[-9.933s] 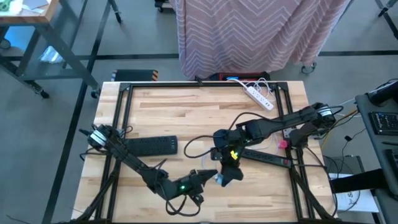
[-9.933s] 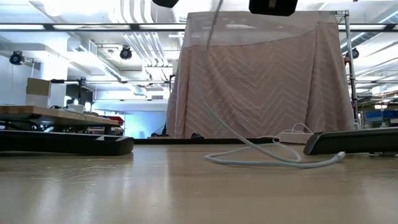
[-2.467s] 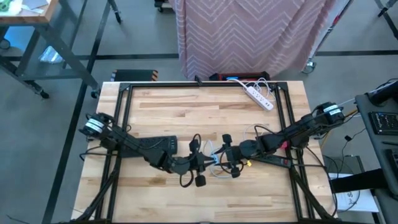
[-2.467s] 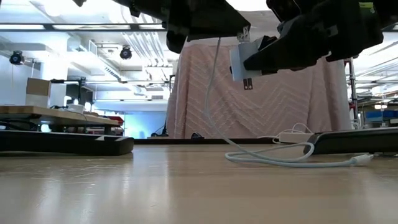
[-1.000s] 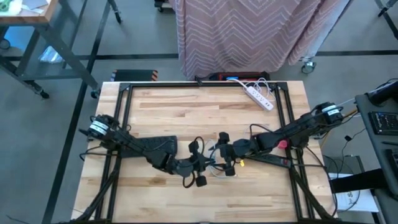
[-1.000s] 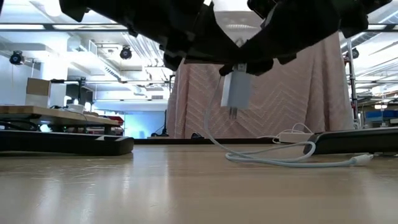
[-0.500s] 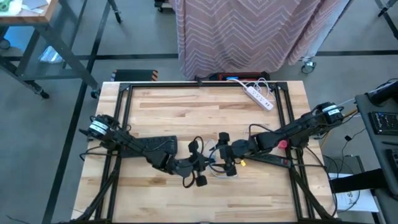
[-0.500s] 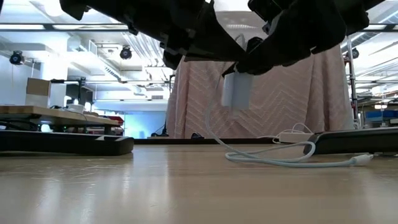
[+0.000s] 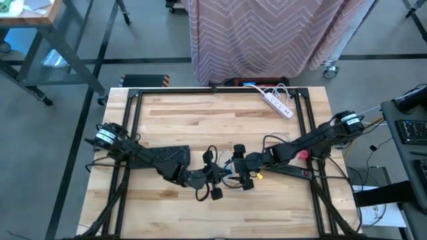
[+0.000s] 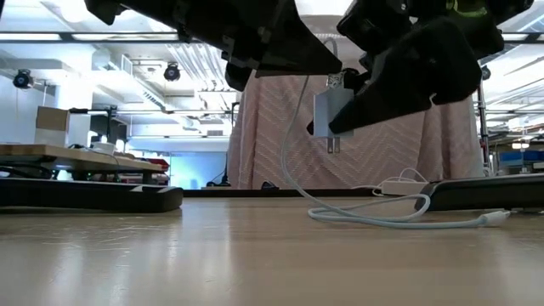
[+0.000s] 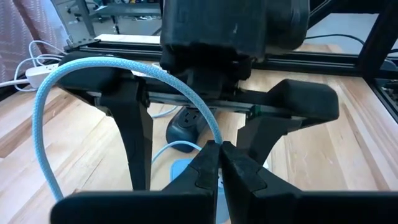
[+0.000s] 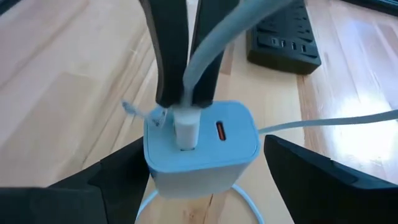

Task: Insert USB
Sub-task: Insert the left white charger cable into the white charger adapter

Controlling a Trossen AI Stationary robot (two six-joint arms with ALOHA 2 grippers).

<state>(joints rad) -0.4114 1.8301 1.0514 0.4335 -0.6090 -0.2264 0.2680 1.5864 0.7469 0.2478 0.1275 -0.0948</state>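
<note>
Left gripper jaws pinch the limp cable at its stiff plug; right gripper jaws spread around the light, slick charger.

We see two slim matte-black jointed arms, each capped at the shoulder by a silver-ringed round motor housing and trailed by thin black cables; the right one carries small yellow markings near its wrist (lettering unreadable), and blocky black tapered fingers end both.
</note>
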